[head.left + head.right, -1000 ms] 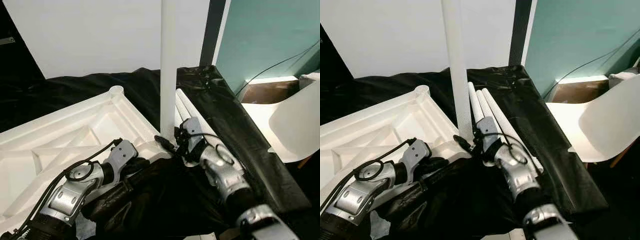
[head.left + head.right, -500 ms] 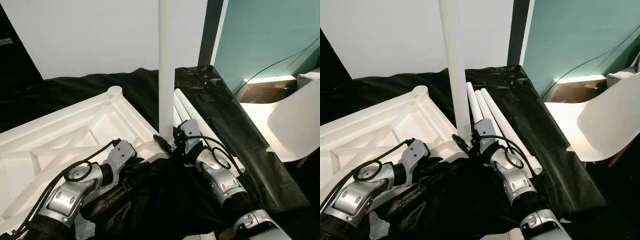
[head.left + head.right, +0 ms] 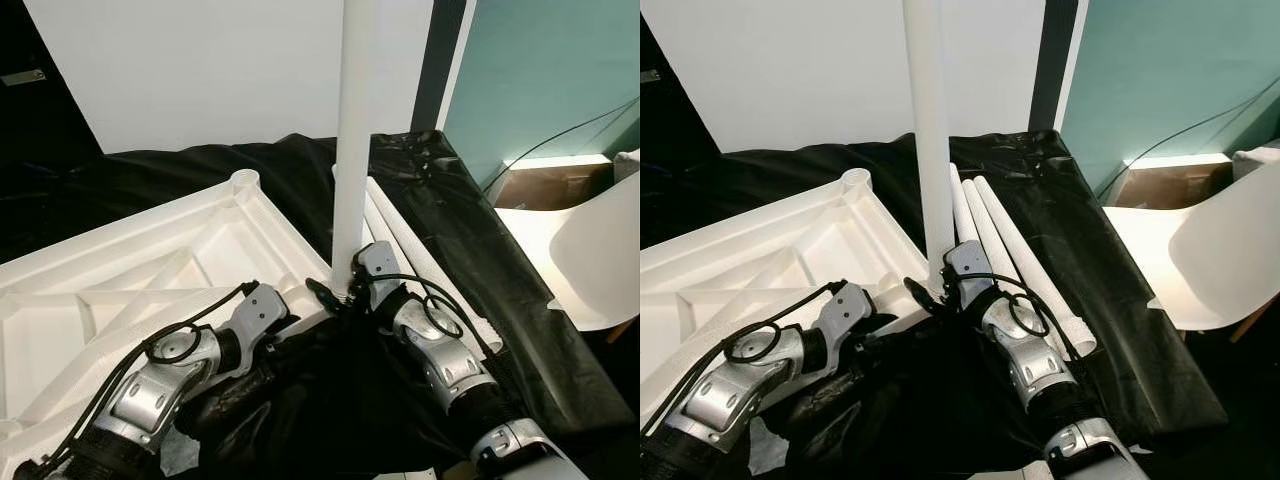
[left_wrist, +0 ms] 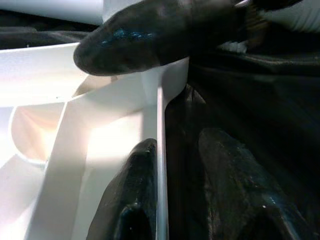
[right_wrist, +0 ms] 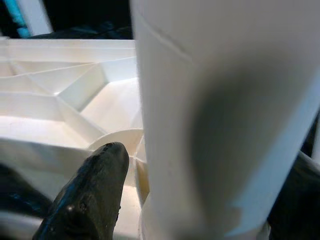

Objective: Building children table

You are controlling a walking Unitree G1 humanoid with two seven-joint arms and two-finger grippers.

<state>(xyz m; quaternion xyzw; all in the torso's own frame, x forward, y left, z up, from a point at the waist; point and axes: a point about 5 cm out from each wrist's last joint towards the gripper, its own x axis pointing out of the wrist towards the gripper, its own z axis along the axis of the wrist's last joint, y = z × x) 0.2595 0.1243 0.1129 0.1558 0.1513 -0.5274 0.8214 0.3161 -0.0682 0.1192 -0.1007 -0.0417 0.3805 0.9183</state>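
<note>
While we seat the leg:
Right gripper point(image 5: 200, 200): clamps upright table leg point(image 3: 352, 150) over its corner socket.
Left gripper point(image 4: 165, 200): fingers open on either side of the tabletop point(image 3: 120, 280) rim.

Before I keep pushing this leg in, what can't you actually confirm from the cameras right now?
- Upright leg: its top is cut off by the upper edge in both eye views.
- Whether its base is seated in the tabletop corner socket: the right tool covers the joint; the right wrist view is too close and blurred.
- Left tool: its black fingers blend into the black sheet in the eye views.
</note>
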